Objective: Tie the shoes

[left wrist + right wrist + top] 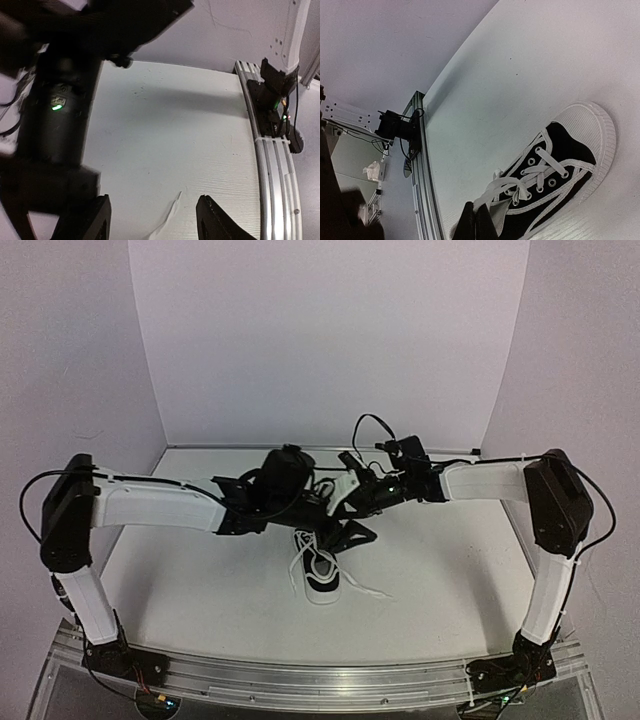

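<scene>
A black shoe (322, 578) with a white sole and white laces lies on the table in front of both arms; in the right wrist view the shoe (560, 175) has its toe pointing away. My right gripper (476, 220) is shut on a white lace (505, 187) just above the shoe's tongue. In the top view the right gripper (320, 535) hangs over the shoe's far end. My left gripper (152, 217) is open, and a loose lace end (172, 210) lies flat on the table between its fingers, untouched. From above, the left gripper (350, 533) sits right beside the right one.
The aluminium rail (272, 165) runs along the table's near edge, with the right arm's base (275, 100) on it. White walls (330, 340) close in the back and sides. A second lace tail (375, 592) trails left of the shoe.
</scene>
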